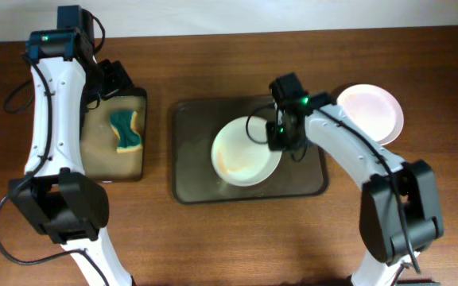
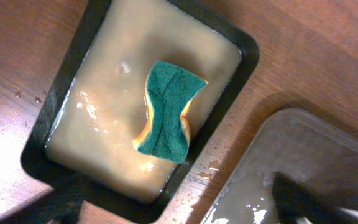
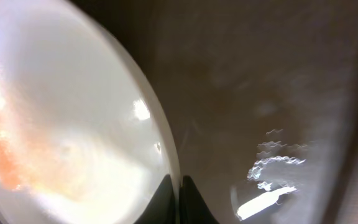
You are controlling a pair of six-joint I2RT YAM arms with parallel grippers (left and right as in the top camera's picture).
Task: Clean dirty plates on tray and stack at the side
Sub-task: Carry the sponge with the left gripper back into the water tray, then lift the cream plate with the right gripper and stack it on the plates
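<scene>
- On the tray [image 1: 185, 179] we see one smeared plate [image 1: 241, 151], lying around the tray's middle, with an orange-yellow stain on its face. We judge it not yet clean.
- The right fingers [image 3: 194, 211] are clenched on this plate's rim, on the side towards the tray's right edge, with one fingertip above the rim and one below.
- A second plate [image 1: 372, 111] lies on the desk [image 1: 229, 238], off the tray's right end. It looks free of smears, so we take it as the start of the stack.
- We count only two plates. We cannot tell whether a third lies under the smeared one.
- The left fingers [image 2: 294, 199] are released and hold nothing. They hang over the small black tray [image 2: 62, 87], off the big tray's left end.
- The sponge [image 2: 166, 112] lies in that small tray's cloudy liquid, untouched by either arm.
- By our judgement roughly one plate is done. The smeared one needs wiping and then a place on the stack.
</scene>
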